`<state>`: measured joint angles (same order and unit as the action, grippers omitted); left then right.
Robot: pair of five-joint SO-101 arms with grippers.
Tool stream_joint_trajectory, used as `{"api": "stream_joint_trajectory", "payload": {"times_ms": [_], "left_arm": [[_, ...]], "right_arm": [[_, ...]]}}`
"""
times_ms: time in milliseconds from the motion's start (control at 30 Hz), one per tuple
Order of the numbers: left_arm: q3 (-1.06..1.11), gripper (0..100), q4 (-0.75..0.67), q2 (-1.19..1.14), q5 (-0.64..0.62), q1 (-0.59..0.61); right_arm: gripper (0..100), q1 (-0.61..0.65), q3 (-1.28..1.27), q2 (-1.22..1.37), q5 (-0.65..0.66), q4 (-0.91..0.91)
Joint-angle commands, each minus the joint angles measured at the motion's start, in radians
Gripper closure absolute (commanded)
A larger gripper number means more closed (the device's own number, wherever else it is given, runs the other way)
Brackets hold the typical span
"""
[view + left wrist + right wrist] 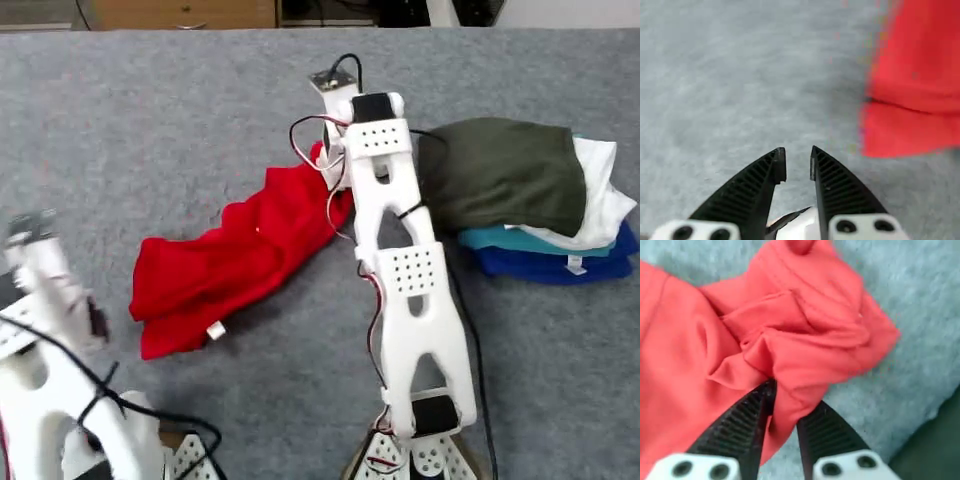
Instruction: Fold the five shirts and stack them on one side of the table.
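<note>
Grey felt tabletop (200, 120): right gripper (785, 405) pinches crumpled red cotton shirt (230, 260) beside stacked folded shirts (530, 200); left gripper (797, 162) hangs slightly parted.

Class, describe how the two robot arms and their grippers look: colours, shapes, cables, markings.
The right arm and the left arm are white plastic shells with black motors and loose black cables; the right one also shows hole grids and red wires. The left gripper and the right gripper have black tapered fingers, ribbed inside, on white mounts with round screw holes.
</note>
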<state>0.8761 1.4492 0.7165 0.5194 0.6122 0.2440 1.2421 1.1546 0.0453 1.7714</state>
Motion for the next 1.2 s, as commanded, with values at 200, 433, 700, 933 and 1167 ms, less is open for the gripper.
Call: {"api": "stream_joint_trajectory", "payload": {"times_ms": [200, 433, 700, 933, 1167], "left_arm": [[0.101, 91, -0.270, 0.018, -0.018, -0.416], [0.170, 91, -0.430, 0.018, -0.020, -0.374], [0.173, 90, -0.456, 0.018, -0.005, -0.276], [0.091, 87, -0.244, 0.018, 0.249, -0.267], [0.068, 87, -0.267, 0.007, 0.368, -0.233]], "right_arm": [[99.7, 0.024, -0.120, -0.091, -0.057, -0.107], [99.7, -0.012, -0.119, -0.021, -0.069, -0.199], [99.7, -0.012, -0.076, 0.004, -0.071, -0.195], [99.7, -0.007, -0.076, 0.004, -0.071, -0.195], [99.7, -0.007, -0.076, 0.004, -0.071, -0.195]]}}
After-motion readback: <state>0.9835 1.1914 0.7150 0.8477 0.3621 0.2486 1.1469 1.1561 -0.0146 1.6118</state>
